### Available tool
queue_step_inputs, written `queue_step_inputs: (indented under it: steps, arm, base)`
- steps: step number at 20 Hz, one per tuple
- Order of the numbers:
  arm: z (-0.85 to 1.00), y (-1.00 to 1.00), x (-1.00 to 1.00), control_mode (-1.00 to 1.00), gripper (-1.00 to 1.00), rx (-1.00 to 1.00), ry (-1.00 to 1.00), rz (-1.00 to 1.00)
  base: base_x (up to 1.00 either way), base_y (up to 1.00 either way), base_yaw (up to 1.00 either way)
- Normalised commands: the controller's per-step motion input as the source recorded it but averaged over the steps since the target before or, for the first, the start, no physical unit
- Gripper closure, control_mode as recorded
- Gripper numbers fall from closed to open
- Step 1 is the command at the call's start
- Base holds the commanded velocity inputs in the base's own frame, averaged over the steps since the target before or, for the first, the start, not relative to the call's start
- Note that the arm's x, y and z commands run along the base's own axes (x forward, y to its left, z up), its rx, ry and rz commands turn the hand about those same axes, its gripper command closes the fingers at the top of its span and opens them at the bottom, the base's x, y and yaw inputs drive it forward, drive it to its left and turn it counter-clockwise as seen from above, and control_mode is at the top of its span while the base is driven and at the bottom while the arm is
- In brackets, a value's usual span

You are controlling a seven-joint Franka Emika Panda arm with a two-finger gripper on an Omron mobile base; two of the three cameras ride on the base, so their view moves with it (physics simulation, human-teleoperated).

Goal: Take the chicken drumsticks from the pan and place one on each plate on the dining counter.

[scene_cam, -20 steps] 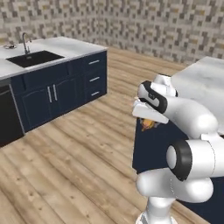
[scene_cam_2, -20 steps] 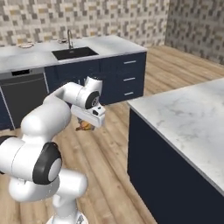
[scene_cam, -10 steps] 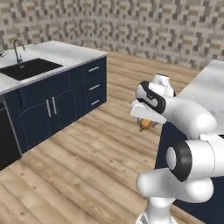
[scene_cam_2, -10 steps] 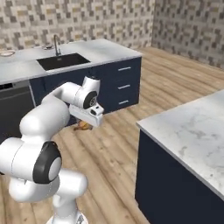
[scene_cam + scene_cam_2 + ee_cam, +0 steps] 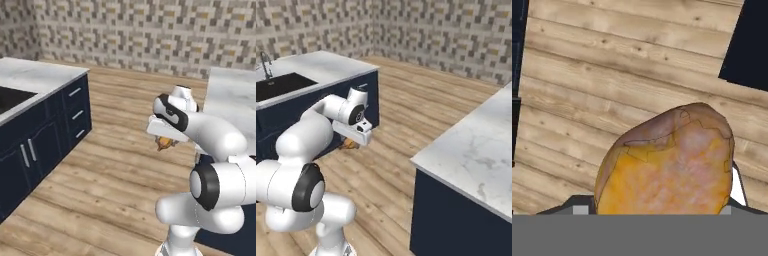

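Observation:
An orange-brown chicken drumstick (image 5: 667,165) looms large and close in the hand view, with wooden floor behind it. My gripper (image 5: 164,140) is shut on this drumstick (image 5: 163,144) and holds it in the air over the floor, in front of my folded arm. From the right side the drumstick (image 5: 350,145) peeks out under the white hand (image 5: 353,132). The dining counter (image 5: 35,75) with its black sink (image 5: 281,85) stands off to the left, apart from the gripper. The pan and the plates are out of view.
Another marble-topped navy counter (image 5: 476,145) stands close on my right, its corner near the arm. Navy cabinets with drawers (image 5: 75,115) face the open wooden floor (image 5: 115,170). A mosaic-tiled wall (image 5: 150,35) closes the room at the back.
The whole picture has shifted: the camera moved and the sink counter slid left in both base views. The arm holds the same pose with the drumstick in the gripper.

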Motion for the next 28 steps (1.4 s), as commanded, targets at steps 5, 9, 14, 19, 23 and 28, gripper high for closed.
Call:
queue_step_inputs:
  steps: [5,9,14,19,23,28]
  arm:
    - [0.0,0.0,0.0,1.0,1.0,0.0,0.0,0.0]
    - [0.0,0.0,0.0,1.0,1.0,0.0,0.0,0.0]
    - [0.0,0.0,0.0,1.0,1.0,0.0,0.0,0.0]
    - [0.0,0.0,0.0,1.0,1.0,0.0,0.0,0.0]
    - [0.0,0.0,0.0,1.0,1.0,0.0,0.0,0.0]
    - [0.0,0.0,0.0,1.0,1.0,0.0,0.0,0.0]
  base:
    - [1.0,0.51,-0.4]
    - [1.0,0.5,-0.37]
    - [1.0,0.49,-0.36]
    - [1.0,0.47,-0.3]
    - [1.0,0.45,-0.24]
    - [1.0,0.42,-0.18]
